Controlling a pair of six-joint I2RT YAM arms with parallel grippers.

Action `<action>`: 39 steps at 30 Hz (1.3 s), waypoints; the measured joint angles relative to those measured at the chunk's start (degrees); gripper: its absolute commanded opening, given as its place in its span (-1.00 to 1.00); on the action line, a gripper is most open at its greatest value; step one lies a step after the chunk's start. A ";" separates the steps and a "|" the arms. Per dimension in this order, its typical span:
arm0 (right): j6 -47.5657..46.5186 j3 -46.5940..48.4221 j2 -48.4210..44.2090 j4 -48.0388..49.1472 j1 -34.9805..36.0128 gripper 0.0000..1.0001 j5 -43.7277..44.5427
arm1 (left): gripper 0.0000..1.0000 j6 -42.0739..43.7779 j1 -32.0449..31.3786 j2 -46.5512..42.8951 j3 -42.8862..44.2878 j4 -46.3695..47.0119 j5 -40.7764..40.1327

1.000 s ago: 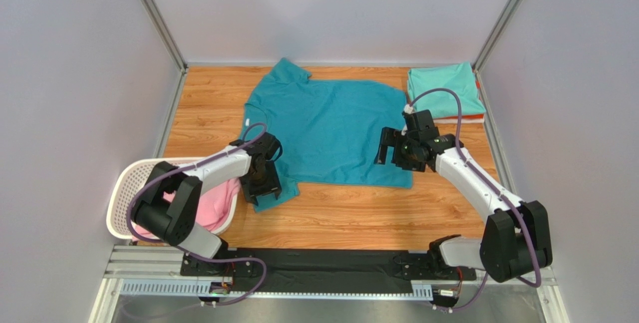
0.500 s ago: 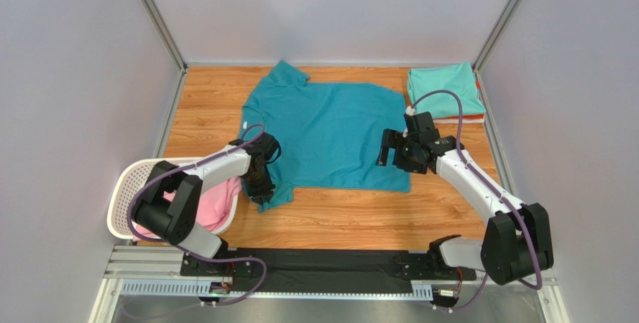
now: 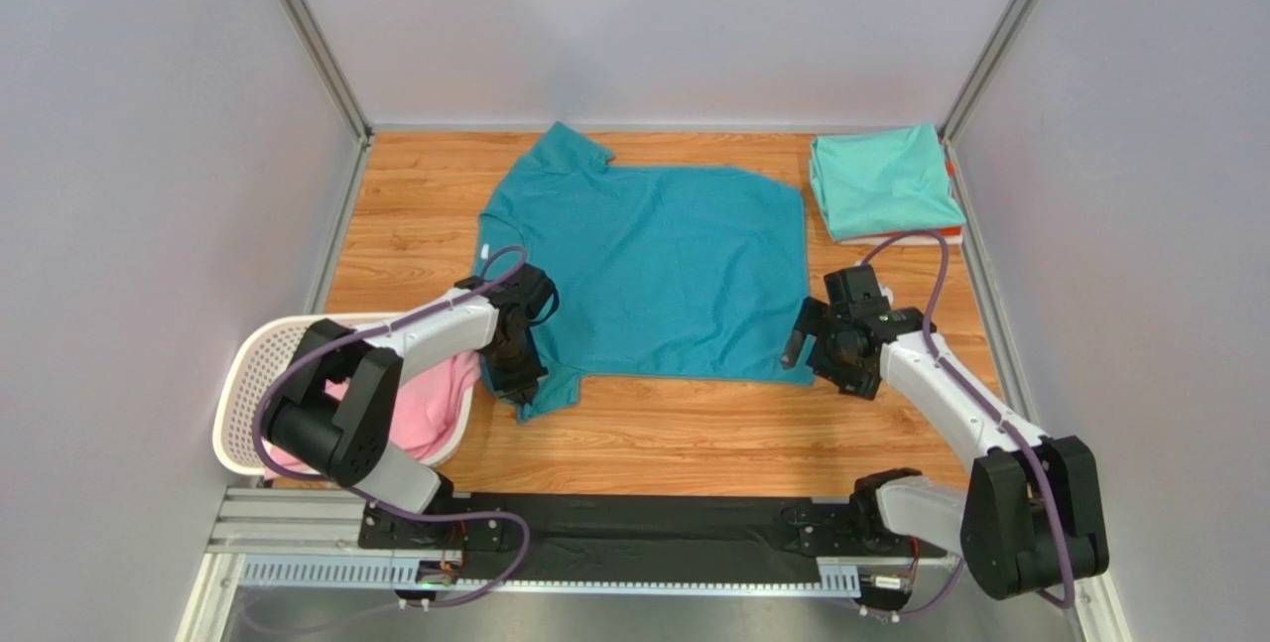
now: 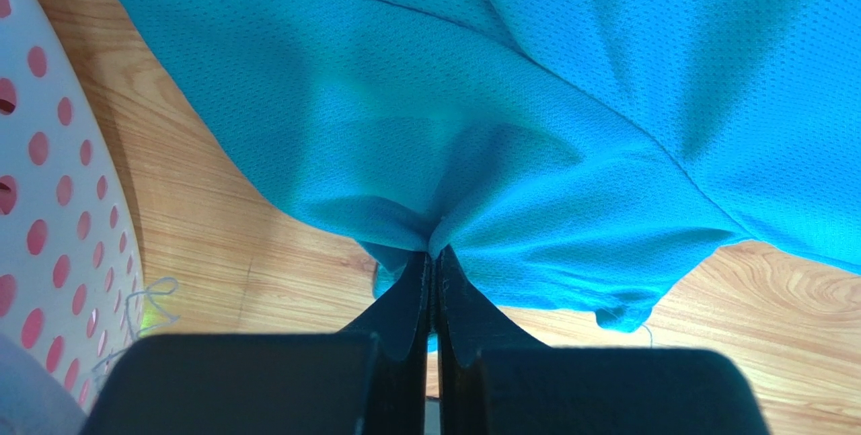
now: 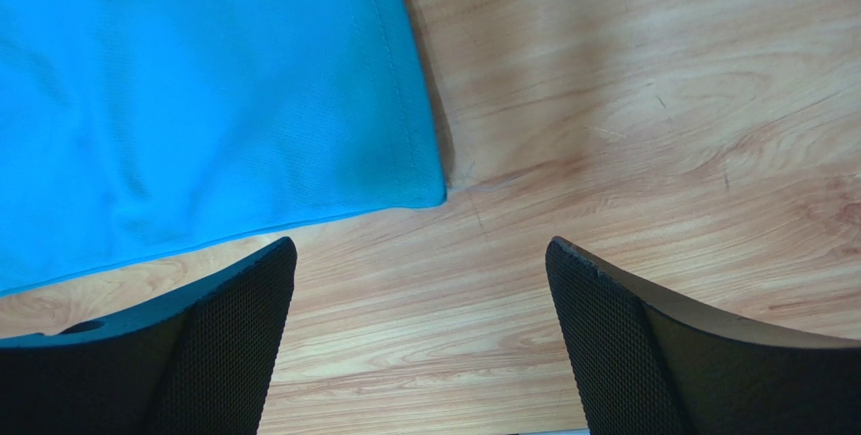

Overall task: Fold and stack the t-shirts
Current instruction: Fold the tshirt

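A deep teal t-shirt [image 3: 656, 263] lies spread flat across the middle of the wooden table. My left gripper [image 3: 522, 377] is shut on a bunched fold of its near left sleeve, the cloth [image 4: 525, 82] puckering where the tips [image 4: 435, 251] pinch it. My right gripper [image 3: 808, 351] stands open just above bare wood at the shirt's near right corner [image 5: 429, 188], with nothing between its fingers [image 5: 232, 324]. A folded mint green t-shirt [image 3: 884, 181] sits at the back right on an orange one, of which only an edge [image 3: 939, 236] shows. A pink t-shirt [image 3: 421, 407] lies in the basket.
The white lattice basket [image 3: 246, 382] stands at the near left, close beside my left arm; its wall [image 4: 40, 183] shows in the left wrist view. Grey walls with metal posts close in the table on three sides.
My left gripper has shut on the teal shirt's sleeve. My right arm has swung from the shirt's right edge toward the near right corner, staying open.
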 measured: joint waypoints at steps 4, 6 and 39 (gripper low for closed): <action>1.18 -1.75 0.11 0.17 -0.02 0.72 0.20 | -1.00 0.00 0.00 -0.11 -0.02 0.00 0.00; 1.55 -1.97 0.79 0.85 -0.02 0.65 0.20 | -1.00 0.00 0.00 -0.11 -0.02 -0.02 0.00; 2.93 -5.57 1.62 4.98 -0.09 -0.97 -0.66 | -1.00 0.17 -0.48 -4.20 -3.19 -1.40 2.16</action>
